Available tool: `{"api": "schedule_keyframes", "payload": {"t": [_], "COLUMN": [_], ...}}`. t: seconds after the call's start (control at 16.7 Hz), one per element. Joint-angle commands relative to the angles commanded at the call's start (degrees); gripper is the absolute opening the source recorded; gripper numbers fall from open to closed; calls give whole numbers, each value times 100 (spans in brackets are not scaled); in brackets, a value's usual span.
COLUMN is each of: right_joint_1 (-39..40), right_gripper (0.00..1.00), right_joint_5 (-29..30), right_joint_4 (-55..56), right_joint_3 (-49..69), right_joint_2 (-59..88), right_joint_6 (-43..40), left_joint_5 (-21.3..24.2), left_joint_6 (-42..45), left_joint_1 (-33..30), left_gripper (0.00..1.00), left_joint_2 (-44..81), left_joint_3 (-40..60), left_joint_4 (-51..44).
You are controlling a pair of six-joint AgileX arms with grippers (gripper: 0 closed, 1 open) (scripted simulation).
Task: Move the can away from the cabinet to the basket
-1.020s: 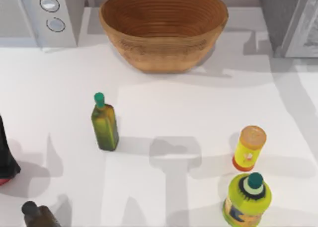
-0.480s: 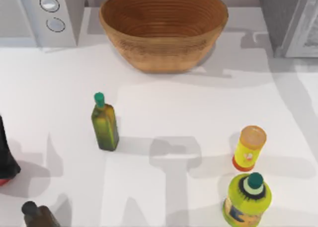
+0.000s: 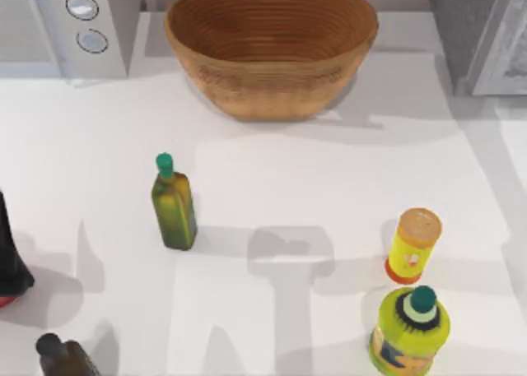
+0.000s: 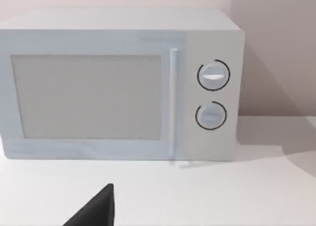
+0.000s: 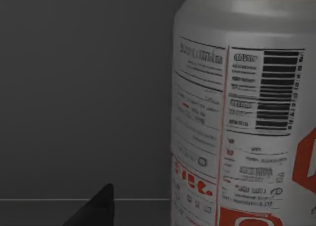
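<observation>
The can (image 5: 242,112) looms very close in the right wrist view: a silver-grey cylinder with printed text, a barcode, red marks and a dull gold rim at its top. It stands upright against a flat dark-grey wall (image 5: 84,87). A dark edge of my right gripper (image 5: 96,208) lies beside the can, apart from it. The wicker basket (image 3: 272,43) sits at the table's back middle, with nothing visible in it. At the back right corner stands the dark-grey cabinet (image 3: 478,30). A dark edge of my left gripper (image 4: 96,208) faces the white box with knobs.
A white box with two round knobs (image 3: 66,26) stands at the back left. A green bottle (image 3: 173,203) is left of centre. A yellow canister (image 3: 413,244) and a yellow-green bottle (image 3: 410,327) stand front right. Dark bottles (image 3: 62,355) sit front left.
The shadow beside the cabinet at the back right has slid off to the right. Nothing on the table has moved.
</observation>
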Motion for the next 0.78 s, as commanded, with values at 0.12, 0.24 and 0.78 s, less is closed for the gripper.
{"api": "schedule_keyframes", "payload": {"t": [0.12, 0.24, 0.78], "right_joint_1": [0, 27, -101], "right_gripper": [100, 100, 100], "right_joint_5": [0, 7, -80], "right_joint_4": [0, -11, -438], "right_joint_3": [1, -21, 1774], "right_joint_2": [1, -2, 1333], "right_joint_6": [0, 0, -4], "left_joint_5": [0, 0, 0], "left_joint_6": [0, 0, 0], "left_joint_1": [0, 0, 0], "left_gripper": [100, 100, 100], "left_joint_2": [0, 0, 0], "left_joint_3": [0, 0, 0], "left_joint_4": [0, 0, 0]}}
